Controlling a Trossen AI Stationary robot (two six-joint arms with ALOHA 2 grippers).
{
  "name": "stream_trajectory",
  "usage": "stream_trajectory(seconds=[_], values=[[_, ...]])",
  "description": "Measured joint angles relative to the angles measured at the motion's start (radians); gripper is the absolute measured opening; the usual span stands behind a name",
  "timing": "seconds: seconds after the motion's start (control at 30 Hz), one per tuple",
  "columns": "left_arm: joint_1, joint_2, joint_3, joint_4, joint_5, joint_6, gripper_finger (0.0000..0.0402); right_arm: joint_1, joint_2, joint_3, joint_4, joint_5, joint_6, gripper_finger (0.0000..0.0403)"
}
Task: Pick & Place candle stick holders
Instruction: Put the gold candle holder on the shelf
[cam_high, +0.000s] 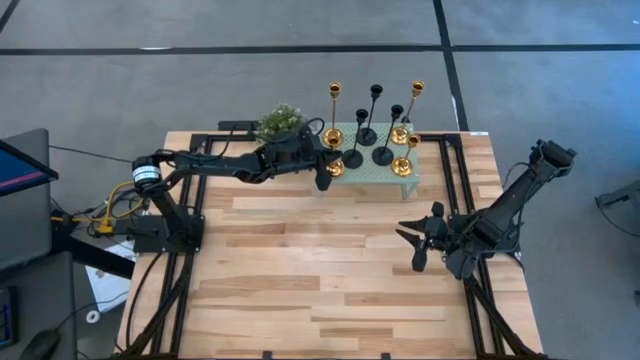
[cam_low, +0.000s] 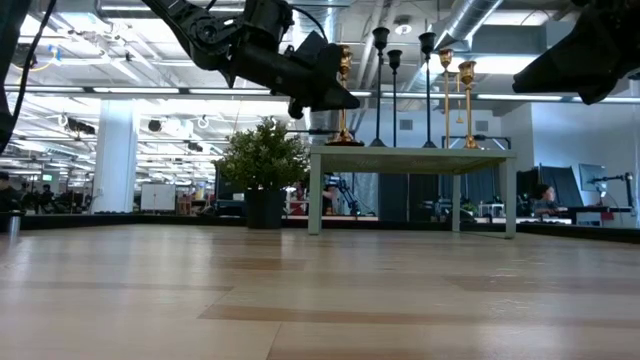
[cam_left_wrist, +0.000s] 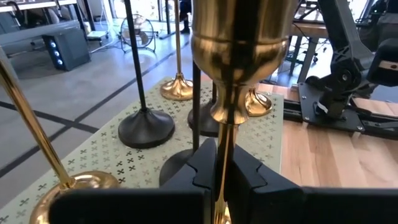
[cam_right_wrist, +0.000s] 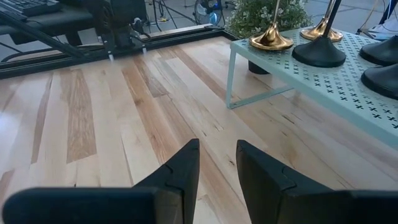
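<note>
L gripper (cam_left_wrist: 222, 171) tight on gold holder (cam_left_wrist: 239, 56)

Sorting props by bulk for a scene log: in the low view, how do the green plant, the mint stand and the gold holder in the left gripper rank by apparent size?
1. Mint stand, widest.
2. Green plant, though it may sit farther back, so its rank against the stand is unsure.
3. Gold holder, slimmest, its stem clamped by the left gripper.

**Right gripper above bare wood, stand ahead**

The right gripper (cam_right_wrist: 217, 165) hangs over the wooden table (cam_right_wrist: 93, 106), fingers slightly parted, gripping nothing. Beyond, a mint green stand (cam_right_wrist: 311, 78) carries gold (cam_right_wrist: 271, 41) and black holder bases (cam_right_wrist: 319, 55); a bushy plant (cam_right_wrist: 261, 15) sits behind.
</note>
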Motion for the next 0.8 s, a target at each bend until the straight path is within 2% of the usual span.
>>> stream_trajectory(seconds=[0.6,0.8], values=[[0.000,0.000,-0.017,-0.006,-0.003,-0.007,0.0013,0.000,0.000,0.000,0.000,0.000,0.000,0.0097],[0.000,0.000,-0.018,-0.005,-0.003,-0.008,0.0053,0.000,0.000,0.000,0.000,0.000,0.000,0.0097]])
